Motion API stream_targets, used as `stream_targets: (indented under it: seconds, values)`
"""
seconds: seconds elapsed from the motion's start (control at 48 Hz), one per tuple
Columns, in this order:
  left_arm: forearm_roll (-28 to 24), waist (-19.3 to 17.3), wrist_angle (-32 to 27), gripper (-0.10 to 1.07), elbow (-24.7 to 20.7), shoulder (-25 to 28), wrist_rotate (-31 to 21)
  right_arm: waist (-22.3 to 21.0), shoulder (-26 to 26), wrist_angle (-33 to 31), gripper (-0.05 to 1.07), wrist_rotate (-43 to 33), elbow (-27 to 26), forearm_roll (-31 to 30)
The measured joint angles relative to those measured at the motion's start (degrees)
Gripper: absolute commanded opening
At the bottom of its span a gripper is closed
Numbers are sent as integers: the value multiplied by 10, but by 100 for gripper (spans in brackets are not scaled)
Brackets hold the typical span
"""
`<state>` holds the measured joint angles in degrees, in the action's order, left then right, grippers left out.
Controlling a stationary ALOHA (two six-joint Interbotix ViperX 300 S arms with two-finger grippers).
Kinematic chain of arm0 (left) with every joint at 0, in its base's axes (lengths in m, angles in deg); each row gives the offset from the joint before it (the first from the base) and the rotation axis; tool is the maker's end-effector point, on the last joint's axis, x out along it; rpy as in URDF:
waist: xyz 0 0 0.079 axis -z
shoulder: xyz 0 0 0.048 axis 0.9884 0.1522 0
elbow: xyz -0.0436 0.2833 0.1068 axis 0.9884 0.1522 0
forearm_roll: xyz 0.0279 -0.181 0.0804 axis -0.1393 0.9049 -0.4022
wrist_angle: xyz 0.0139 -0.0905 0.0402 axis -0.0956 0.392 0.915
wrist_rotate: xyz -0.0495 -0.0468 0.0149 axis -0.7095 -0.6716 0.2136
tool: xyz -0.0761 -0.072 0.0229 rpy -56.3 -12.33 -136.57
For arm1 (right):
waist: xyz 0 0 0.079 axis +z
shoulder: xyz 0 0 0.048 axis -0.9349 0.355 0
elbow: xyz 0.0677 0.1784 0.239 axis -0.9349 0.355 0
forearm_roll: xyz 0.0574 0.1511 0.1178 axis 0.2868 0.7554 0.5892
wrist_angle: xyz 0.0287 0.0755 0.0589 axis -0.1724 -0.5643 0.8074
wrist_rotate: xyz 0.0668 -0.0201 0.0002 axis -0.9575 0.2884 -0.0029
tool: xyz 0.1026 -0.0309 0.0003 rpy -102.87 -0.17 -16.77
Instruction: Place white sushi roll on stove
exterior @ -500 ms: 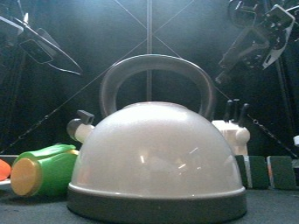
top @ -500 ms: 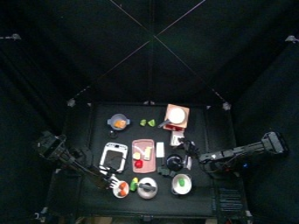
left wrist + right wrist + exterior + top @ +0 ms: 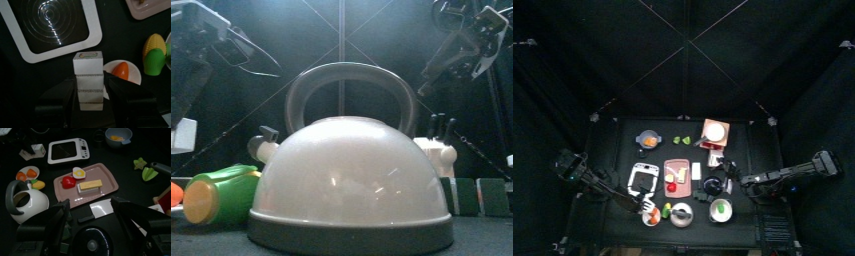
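Observation:
In the left wrist view, the white sushi roll point(image 3: 88, 79), a small white block with a thin band, lies level between my left gripper's point(image 3: 90, 86) jaws, which are shut on it. The stove point(image 3: 57, 27), white with a dark burner area, lies just beyond it on the table. From above, the left gripper point(image 3: 645, 208) hangs near the front edge, just in front of the stove point(image 3: 643, 177). In the front view the roll point(image 3: 182, 135) hangs at far left, above the table. My right gripper point(image 3: 93, 223) is open and holds nothing, hovering right of the pink tray point(image 3: 677, 174).
A big white kettle point(image 3: 352, 185) fills the front view, with a toy corn cob point(image 3: 218, 195) beside it. An orange food piece on a white plate point(image 3: 120, 71) lies near the roll. The pink tray point(image 3: 107, 190) holds several food pieces; a blue bowl point(image 3: 118, 135) stands further back.
The left arm has shifted slightly toward the stove, and the white roll now shows hanging at the front view's left edge. The right arm has not moved.

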<state>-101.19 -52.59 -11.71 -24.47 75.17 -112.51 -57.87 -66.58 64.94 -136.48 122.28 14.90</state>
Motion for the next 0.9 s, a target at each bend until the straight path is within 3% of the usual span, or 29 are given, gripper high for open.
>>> stream_targets:
  seconds: [0.333,0.583,0.896]
  values:
    - [-45,-23,13,56,-21,2,5,0,0,0,96,-1,0,0]
    - [-48,-56,26,56,-24,3,6,0,0,-1,96,-1,0,0]
    - [-17,-130,29,56,59,-60,54,0,0,0,96,0,0,0]
